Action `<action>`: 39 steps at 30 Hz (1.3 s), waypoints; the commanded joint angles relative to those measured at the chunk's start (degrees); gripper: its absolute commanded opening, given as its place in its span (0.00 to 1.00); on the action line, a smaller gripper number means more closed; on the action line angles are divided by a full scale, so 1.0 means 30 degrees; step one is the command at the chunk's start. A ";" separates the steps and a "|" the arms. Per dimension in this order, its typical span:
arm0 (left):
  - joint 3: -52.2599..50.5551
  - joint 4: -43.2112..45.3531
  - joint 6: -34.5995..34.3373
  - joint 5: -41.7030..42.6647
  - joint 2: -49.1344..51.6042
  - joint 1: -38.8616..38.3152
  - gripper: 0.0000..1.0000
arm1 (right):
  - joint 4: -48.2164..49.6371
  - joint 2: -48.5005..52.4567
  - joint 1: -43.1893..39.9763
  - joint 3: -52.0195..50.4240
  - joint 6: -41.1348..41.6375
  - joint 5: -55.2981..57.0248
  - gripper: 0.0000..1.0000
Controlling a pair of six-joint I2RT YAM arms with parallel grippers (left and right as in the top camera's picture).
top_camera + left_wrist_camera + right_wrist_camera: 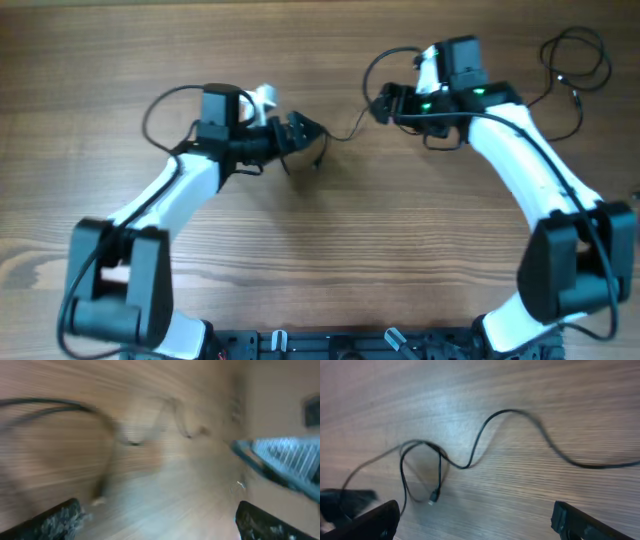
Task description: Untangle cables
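Note:
A thin black cable lies on the wooden table between my two grippers. In the right wrist view the cable curves across the wood and forms a loop at the left, ending in a small connector. My left gripper is open beside the cable's left end. Its fingers are spread wide over bare wood, and the blurred cable lies ahead of them. My right gripper is open near the cable's right end, and its fingers hold nothing.
A second black cable lies in loose loops at the table's far right corner. A small white object shows just behind the left wrist. The left gripper shows at the lower left of the right wrist view.

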 commanded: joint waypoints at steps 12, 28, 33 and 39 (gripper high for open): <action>0.0219 -0.9194 -0.6142 -1.0127 -0.1676 0.4357 1.00 | 0.3796 0.1377 0.5180 -0.0291 -0.9908 0.2397 1.00; 0.0219 -0.5829 -0.4750 -0.4211 -0.1705 0.5115 1.00 | 0.8444 0.6178 0.6054 -0.0284 -1.5708 0.2754 0.79; 0.0219 -0.5836 -0.4750 -0.4211 -0.1698 0.5107 1.00 | 0.9828 0.8021 0.6040 -0.0284 -1.5467 0.2761 0.25; 0.0219 -0.5843 -0.4743 -0.4211 -0.1698 0.5107 1.00 | 0.8466 0.6943 0.5450 0.0583 -0.9005 0.5085 0.04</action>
